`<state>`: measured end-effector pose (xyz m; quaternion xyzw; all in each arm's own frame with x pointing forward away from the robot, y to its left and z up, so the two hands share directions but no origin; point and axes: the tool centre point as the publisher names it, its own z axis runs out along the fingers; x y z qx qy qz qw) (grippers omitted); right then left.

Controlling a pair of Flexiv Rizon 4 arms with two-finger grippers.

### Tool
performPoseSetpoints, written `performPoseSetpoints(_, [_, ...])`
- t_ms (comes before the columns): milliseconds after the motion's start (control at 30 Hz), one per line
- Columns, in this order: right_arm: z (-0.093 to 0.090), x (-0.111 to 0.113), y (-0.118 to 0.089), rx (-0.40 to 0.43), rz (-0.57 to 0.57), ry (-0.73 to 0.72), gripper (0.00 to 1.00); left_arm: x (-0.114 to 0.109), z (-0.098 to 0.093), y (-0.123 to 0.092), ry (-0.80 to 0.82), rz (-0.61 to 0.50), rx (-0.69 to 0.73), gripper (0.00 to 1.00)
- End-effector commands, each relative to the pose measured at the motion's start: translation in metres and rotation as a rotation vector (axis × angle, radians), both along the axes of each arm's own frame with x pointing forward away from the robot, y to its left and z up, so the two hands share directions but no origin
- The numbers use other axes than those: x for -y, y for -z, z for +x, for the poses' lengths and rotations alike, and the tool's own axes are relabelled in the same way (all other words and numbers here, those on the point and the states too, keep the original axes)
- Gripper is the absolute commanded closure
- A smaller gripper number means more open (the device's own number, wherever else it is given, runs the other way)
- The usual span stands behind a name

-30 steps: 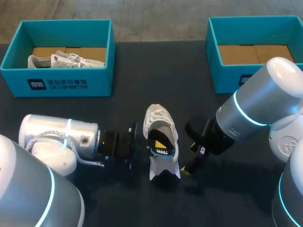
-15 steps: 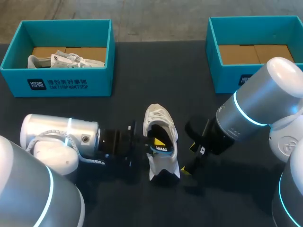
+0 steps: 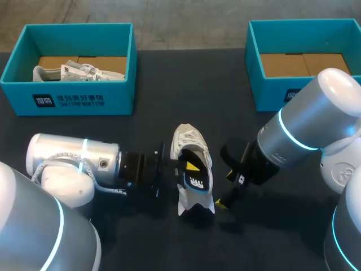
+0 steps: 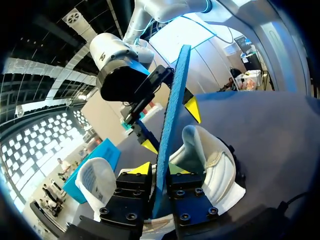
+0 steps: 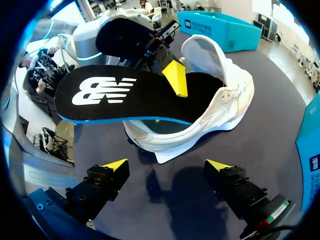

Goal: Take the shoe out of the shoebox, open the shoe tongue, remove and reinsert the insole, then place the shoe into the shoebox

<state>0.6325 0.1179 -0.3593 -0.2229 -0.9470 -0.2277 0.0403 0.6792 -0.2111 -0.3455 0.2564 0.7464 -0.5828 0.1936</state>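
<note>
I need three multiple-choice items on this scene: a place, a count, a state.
1. The shoe beside the right gripper is: A in a box; B held in the air; C on the table.
2. Teal boxes on the table: A one; B two; C three.
3. The left gripper is: A shut on the insole; B open; C out of view.
Answers: 1 C, it rests on the dark tabletop. 2 B, a left shoebox and a right shoebox. 3 A, both fingers press the insole.

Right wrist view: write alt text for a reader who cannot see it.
The left gripper holds a black insole, one end inside a white shoe on the dark table. The right gripper hangs open before the shoe.
</note>
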Motion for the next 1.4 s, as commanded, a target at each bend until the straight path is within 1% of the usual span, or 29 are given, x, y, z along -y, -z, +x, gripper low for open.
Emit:
performPoseSetpoints(33, [-0.001,0.000,0.001,0.001,0.002,0.001,0.00,0.003,-0.004,-0.005,0.005,0.006,0.001,0.78])
performPoseSetpoints(267, [-0.001,0.000,0.001,0.001,0.002,0.001,0.00,0.009,-0.011,-0.010,0.018,0.011,0.001,0.77])
performPoseSetpoints(467, [-0.001,0.000,0.001,0.001,0.002,0.001,0.00,0.013,-0.015,-0.016,0.022,0.012,0.007,0.79])
performPoseSetpoints(733, [-0.001,0.000,0.001,0.001,0.002,0.001,0.00,0.015,-0.023,-0.023,0.038,0.005,0.006,0.79])
performPoseSetpoints(800, [-0.001,0.000,0.001,0.001,0.002,0.001,0.00,0.015,-0.025,-0.023,0.044,0.006,0.005,0.82])
performPoseSetpoints(867, [-0.001,0.000,0.001,0.001,0.002,0.001,0.00,0.014,-0.026,-0.023,0.052,0.008,0.005,0.90])
performPoseSetpoints(900, [-0.001,0.000,0.001,0.001,0.002,0.001,0.00,0.014,-0.027,-0.022,0.053,0.009,0.007,1.00])
performPoseSetpoints(1133, [-0.001,0.000,0.001,0.001,0.002,0.001,0.00,0.010,-0.023,-0.017,0.044,0.017,0.019,1.00])
performPoseSetpoints(1400, [-0.001,0.000,0.001,0.001,0.002,0.001,0.00,0.008,-0.017,-0.012,0.041,-0.002,0.048,1.00])
